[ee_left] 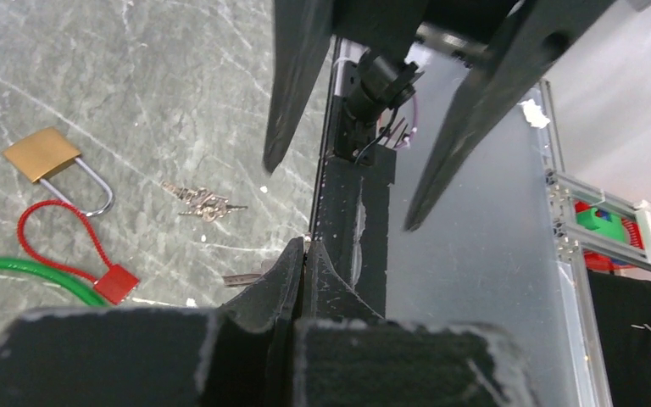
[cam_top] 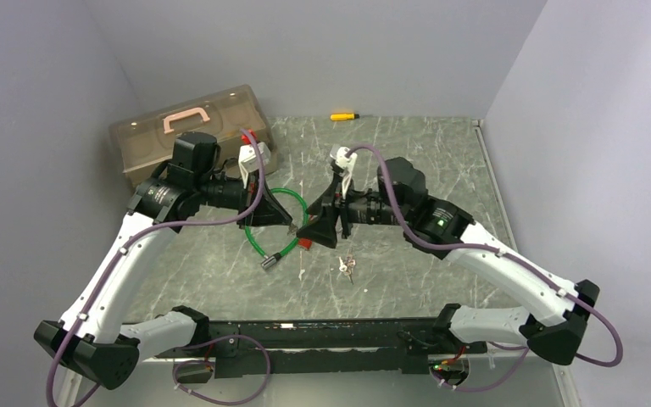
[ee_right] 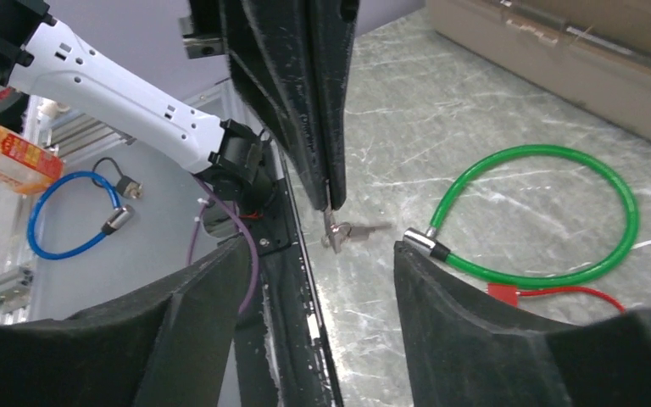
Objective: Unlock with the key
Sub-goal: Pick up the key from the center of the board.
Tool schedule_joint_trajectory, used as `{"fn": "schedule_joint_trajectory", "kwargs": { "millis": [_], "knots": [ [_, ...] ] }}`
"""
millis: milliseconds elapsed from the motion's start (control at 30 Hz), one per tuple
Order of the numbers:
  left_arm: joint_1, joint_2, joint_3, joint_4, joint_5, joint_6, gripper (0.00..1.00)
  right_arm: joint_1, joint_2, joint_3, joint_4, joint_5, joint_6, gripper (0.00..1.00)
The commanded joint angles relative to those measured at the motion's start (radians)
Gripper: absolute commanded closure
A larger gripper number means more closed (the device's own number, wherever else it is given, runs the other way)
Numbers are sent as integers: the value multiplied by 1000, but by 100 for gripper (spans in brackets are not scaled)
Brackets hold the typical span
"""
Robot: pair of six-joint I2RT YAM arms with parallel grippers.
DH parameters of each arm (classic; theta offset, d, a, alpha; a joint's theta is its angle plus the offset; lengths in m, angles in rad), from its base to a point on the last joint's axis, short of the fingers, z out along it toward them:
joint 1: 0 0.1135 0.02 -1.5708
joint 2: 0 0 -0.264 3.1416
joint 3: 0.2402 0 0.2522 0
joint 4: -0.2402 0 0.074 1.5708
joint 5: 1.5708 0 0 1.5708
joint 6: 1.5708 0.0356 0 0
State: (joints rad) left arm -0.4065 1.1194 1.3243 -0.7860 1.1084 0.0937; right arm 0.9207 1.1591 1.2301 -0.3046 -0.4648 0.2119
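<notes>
From above, the left tool (cam_top: 291,225) and right tool (cam_top: 305,234) are seen tip to tip over the green cable lock (cam_top: 257,246). Its metal end (cam_top: 271,262) lies on the worktop (cam_top: 441,170) just nearside of the left tool, and a bunch of keys (cam_top: 347,267) lies near the right tool. In the left wrist view, the left tool is pressed shut, and the right tool is spread wide and empty ahead of it. In the right wrist view, a key (ee_right: 352,231) is seen pinched at the left tool's tip, its long axis roughly level and its blade pointed toward the metal end just beside it. The left arm is judged the nearer.
</notes>
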Motion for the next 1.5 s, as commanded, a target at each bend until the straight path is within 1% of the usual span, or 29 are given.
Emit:
{"fn": "schedule_joint_trajectory", "kwargs": {
  "millis": [0, 67, 133, 200, 300, 367, 433, 533, 633, 733, 867, 1000, 1200, 1467],
  "knots": [
    [-3, -12, 51, -53, -59, 96, 100, -1, -99, -12, 37, 30, -20, 31],
    [-3, -7, 70, -67, -62, 114, 100, -9, -132, -29, 37, 23, -27, 29],
    [-3, -7, 96, -72, -49, 121, 100, -24, -158, -51, 51, -7, -32, 29],
    [-4, -21, 105, -43, -25, 114, 100, -36, -168, -72, 79, -58, -33, 30],
    [-5, -72, 76, 67, -2, 60, 100, -57, -155, -91, 147, -140, -12, 34],
    [-5, -110, 45, 157, 5, -1, 100, -68, -137, -94, 203, -190, 9, 37],
    [-5, -142, 14, 222, 14, -61, 100, -74, -126, -96, 276, -229, 32, 38],
    [-5, -172, -18, 275, 19, -138, 100, -79, -117, -94, 370, -269, 63, 39],
    [-5, -186, -33, 310, 29, -183, 100, -78, -109, -93, 426, -285, 85, 44],
    [-5, -191, -42, 332, 40, -217, 100, -81, -94, -95, 475, -300, 115, 48],
    [-4, -193, -47, 356, 41, -236, 100, -79, -70, -101, 541, -331, 159, 57],
    [-4, -196, -50, 375, 40, -258, 100, -79, -47, -100, 554, -351, 177, 67],
    [-5, -199, -51, 388, 45, -279, 100, -79, -41, -111, 561, -344, 181, 71],
    [-5, -189, -37, 397, 43, -294, 100, -79, -4, -104, 605, -387, 208, 75]
  ]
}}
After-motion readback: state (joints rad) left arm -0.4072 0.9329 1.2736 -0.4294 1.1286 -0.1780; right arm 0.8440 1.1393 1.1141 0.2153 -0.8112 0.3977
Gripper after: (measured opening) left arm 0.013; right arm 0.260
